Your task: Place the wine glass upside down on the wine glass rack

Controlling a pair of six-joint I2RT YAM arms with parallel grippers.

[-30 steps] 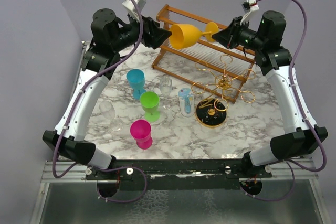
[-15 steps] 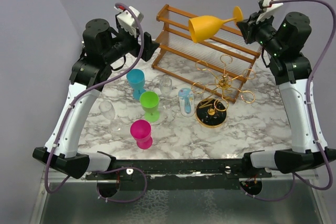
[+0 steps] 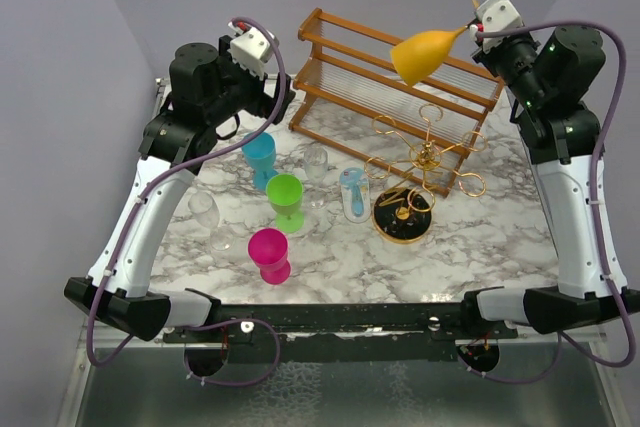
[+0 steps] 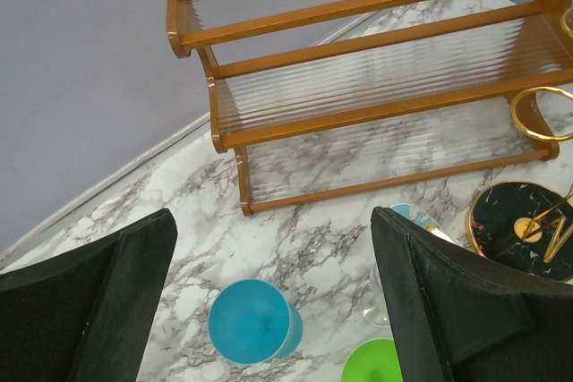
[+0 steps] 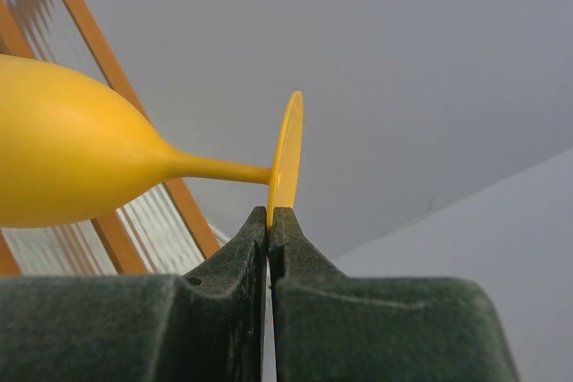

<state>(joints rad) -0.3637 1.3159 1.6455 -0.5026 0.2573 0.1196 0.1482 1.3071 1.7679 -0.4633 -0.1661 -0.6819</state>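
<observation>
The yellow wine glass [image 3: 425,52] hangs in the air over the wooden slatted rack [image 3: 345,82], at about 1 o'clock of the marble table [image 3: 480,247] in the top view. It lies nearly on its side, with the bowl dipping toward 8 o'clock and the foot toward 2 o'clock. The right gripper [image 5: 269,221] has its fingers pressed together on the thin edge of the foot disc and holds nothing else, so bowl and stem stick out unsupported. The glass is opaque and glossy, probably plastic: light, stiff, unlikely to shatter, yet smooth enough to swivel or slip in so narrow a pinch. The foot edge seems the right place to hold it. It leaves the stem bare to slide into one of the curled loops of the gold wine glass rack [image 3: 425,157], which stands at about 6 o'clock of the glass on its round black base [image 3: 403,217]. The bowl must hang straight down first, and any turn of the wrist had best be slow. The rack itself looks springy and light, easily nudged. The left gripper [image 4: 270,221] is spread wide and holds nothing, at about 10 o'clock of the table, above a blue cup [image 4: 253,321].
</observation>
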